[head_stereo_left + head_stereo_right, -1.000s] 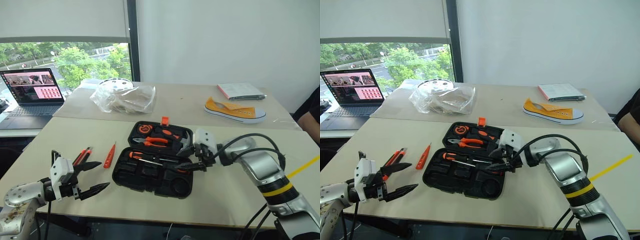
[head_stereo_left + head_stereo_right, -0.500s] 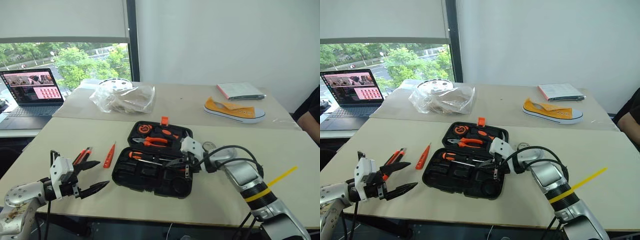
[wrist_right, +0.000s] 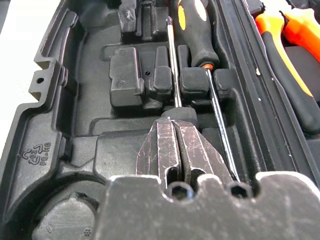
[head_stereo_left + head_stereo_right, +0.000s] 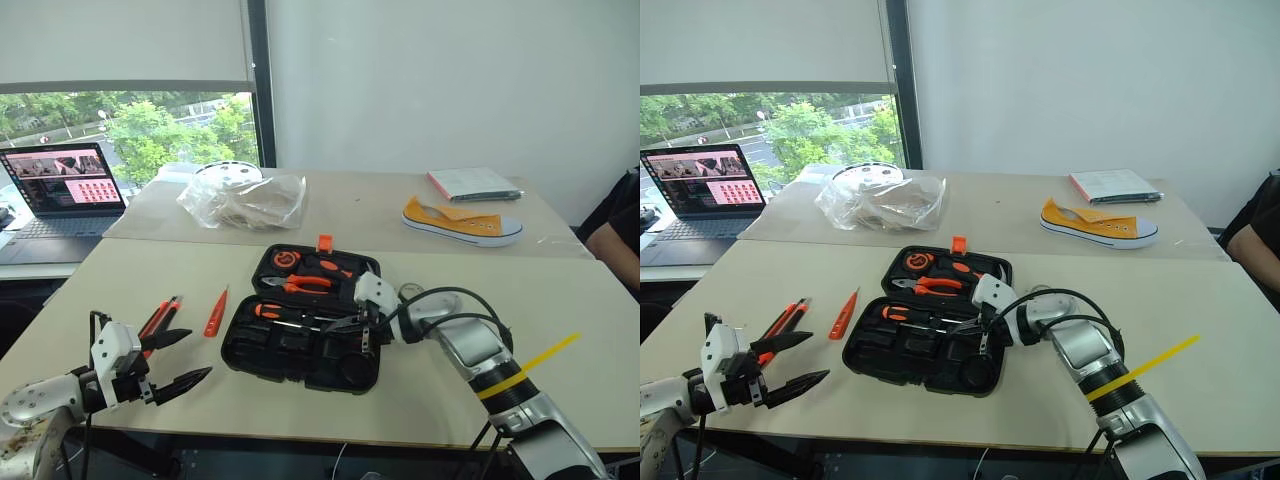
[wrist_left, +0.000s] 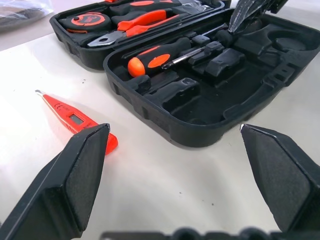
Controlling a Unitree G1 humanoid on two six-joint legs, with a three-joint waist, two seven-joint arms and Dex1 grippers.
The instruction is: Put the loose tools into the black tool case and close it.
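Two screwdrivers [image 3: 200, 37] lie side by side in the near half of the open black tool case [image 4: 300, 345] at the table's middle, and the right gripper [image 4: 352, 324] sits low over that half with its jaws pressed fully together, holding nothing. Left of the case, the small orange tester [image 4: 216, 313] and an orange-and-black tool [image 4: 160, 317], its kind unclear, lie loose on the table [image 4: 150, 270], where the left gripper [image 4: 172, 358] hovers with jaws spread wide and empty.

Right gripper [image 3: 175, 145] closed over black tool case [image 3: 55, 115].

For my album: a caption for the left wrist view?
Open left gripper hovering near an orange tester screwdriver beside the open tool case.
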